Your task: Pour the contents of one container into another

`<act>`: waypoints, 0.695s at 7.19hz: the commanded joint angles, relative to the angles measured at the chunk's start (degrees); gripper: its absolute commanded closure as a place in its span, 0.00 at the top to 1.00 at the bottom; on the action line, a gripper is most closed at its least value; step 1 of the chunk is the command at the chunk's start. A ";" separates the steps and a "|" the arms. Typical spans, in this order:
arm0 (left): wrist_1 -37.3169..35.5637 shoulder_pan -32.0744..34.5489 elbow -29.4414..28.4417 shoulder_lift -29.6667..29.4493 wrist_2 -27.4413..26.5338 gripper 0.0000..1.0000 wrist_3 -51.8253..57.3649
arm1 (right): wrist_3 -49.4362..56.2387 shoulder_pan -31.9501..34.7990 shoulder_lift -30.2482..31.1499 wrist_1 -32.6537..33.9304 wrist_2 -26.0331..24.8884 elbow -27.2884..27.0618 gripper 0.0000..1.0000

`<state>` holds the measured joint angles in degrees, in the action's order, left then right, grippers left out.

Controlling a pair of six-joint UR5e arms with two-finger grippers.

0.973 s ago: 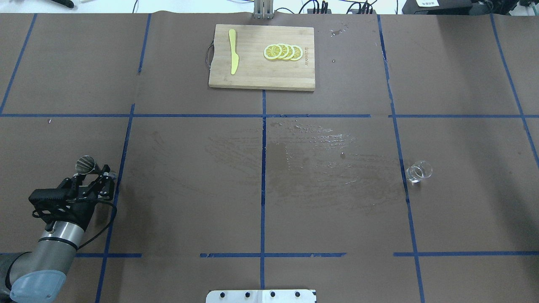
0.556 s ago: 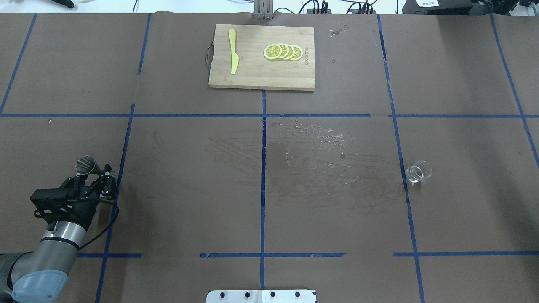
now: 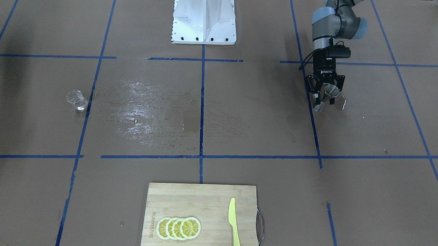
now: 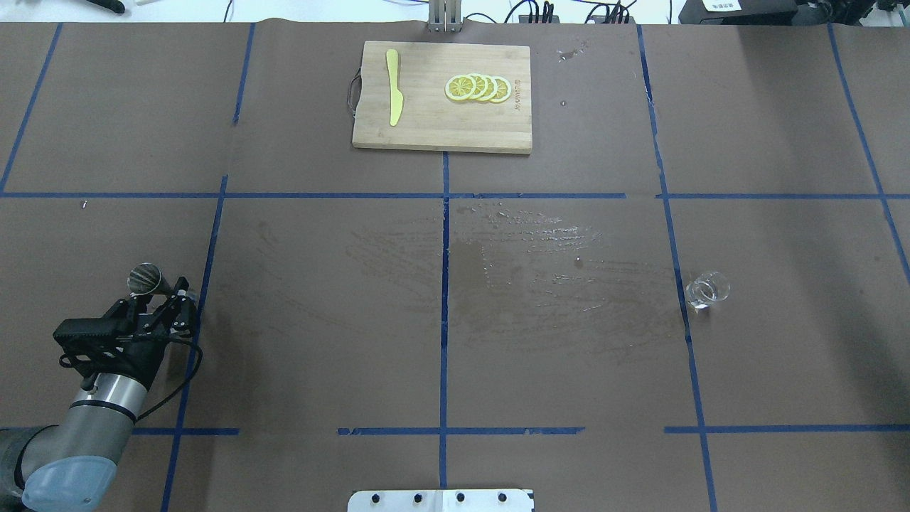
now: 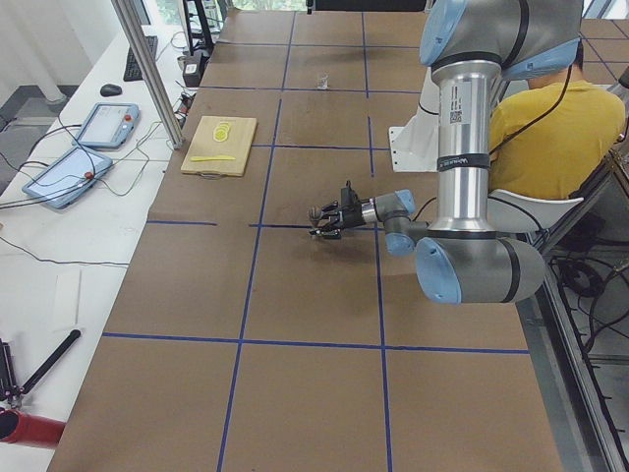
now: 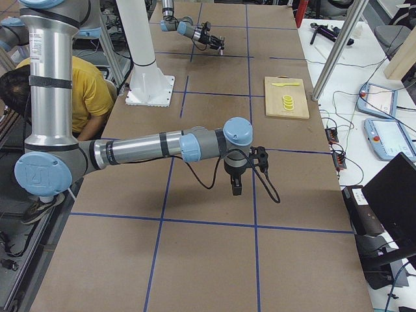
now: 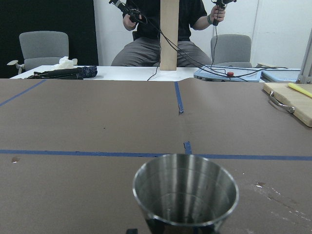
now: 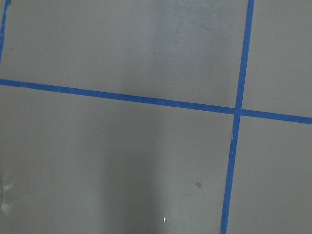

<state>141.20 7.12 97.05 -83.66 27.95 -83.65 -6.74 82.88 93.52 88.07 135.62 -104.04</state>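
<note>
The steel jigger (image 4: 146, 279) (image 3: 329, 92) stands upright on the brown table, at its left side near the robot. My left gripper (image 4: 165, 302) (image 3: 324, 101) lies level with the table. Its fingers are spread on either side of the jigger's waist, half open and closing. The jigger's upper cup (image 7: 185, 195) fills the bottom of the left wrist view. The clear glass cup (image 4: 707, 289) (image 3: 76, 99) stands alone far off at the right side. My right gripper (image 6: 235, 190) shows only in the exterior right view, hanging over bare table, and I cannot tell its state.
A wooden cutting board (image 4: 426, 128) (image 3: 209, 195) with lemon slices (image 4: 478, 88) and a yellow knife (image 4: 393, 87) lies at the far middle. A wet smear (image 4: 526, 263) covers the table's centre. A person in yellow (image 5: 550, 108) sits behind the robot.
My left arm has barely moved while the jigger stays where it stood. The glass cup has not moved.
</note>
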 commanded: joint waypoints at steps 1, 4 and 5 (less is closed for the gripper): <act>-0.05 0.00 0.24 -0.01 0.09 0.36 0.16 | -0.03 0.00 0.00 0.00 0.09 -0.37 1.00; 0.13 0.26 0.77 0.17 0.26 0.00 5.43 | -0.03 0.00 0.00 0.00 0.00 -0.46 1.00; 0.13 0.35 1.38 0.34 0.26 0.00 5.43 | -0.03 0.00 0.00 0.00 0.00 -0.54 1.00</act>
<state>141.31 7.36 97.92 -83.49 28.20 -78.60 -6.77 82.88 93.52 88.07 135.62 -104.53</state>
